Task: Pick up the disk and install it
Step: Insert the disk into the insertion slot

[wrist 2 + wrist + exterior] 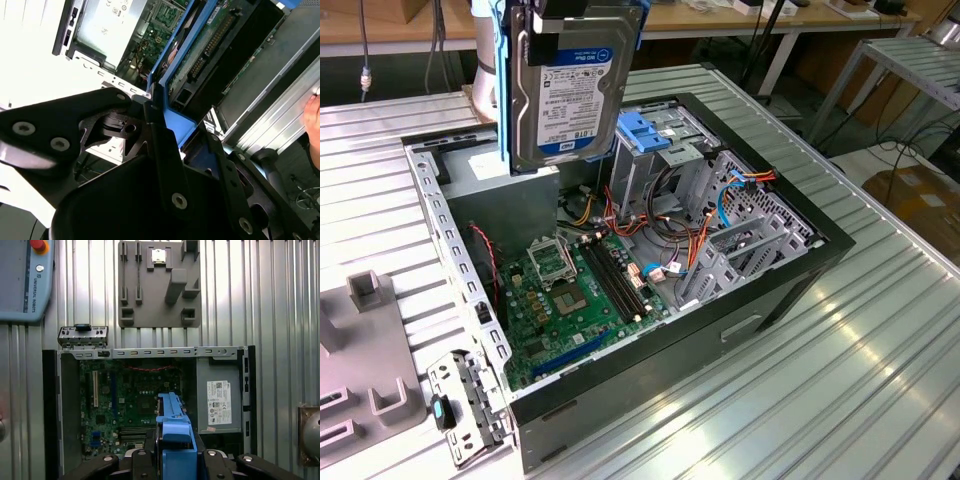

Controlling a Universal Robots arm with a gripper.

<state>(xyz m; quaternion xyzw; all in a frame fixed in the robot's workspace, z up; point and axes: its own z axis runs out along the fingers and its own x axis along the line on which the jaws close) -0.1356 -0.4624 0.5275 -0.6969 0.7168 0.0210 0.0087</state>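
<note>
the fingers [162, 145] are clamped on the blue carrier rails of the disk [575, 100], one on each side of the blue frame in the first wrist view. the grip sits at one end of the carrier, so most of the disk hangs past it. in the exterior view the disk is on edge with its label facing the camera, held up in the air over the open computer case [820, 250] and touching nothing but the fingers. it hangs above the end of the case near the power supply [220, 395] and the motherboard [570, 290]. the drive cage [660, 170], with its blue-handled bracket [645, 130], stands just to the exterior view's right of it.

the step in hand looks like the carry toward the cage, with the pick-up done and the install not yet done. doing it well likely means holding the rails square to the cage opening, since a tilted carrier would probably bind. it also means staying clear of the loose cables [700, 235] beside the cage. a slow, straight approach seems wise with such a long overhang.

the case rests on the ribbed metal desk [840, 380]. a grey fixture plate [160, 285] lies to the exterior view's left of it, and a person's hand [312, 117] is near the desk's edge.
</note>
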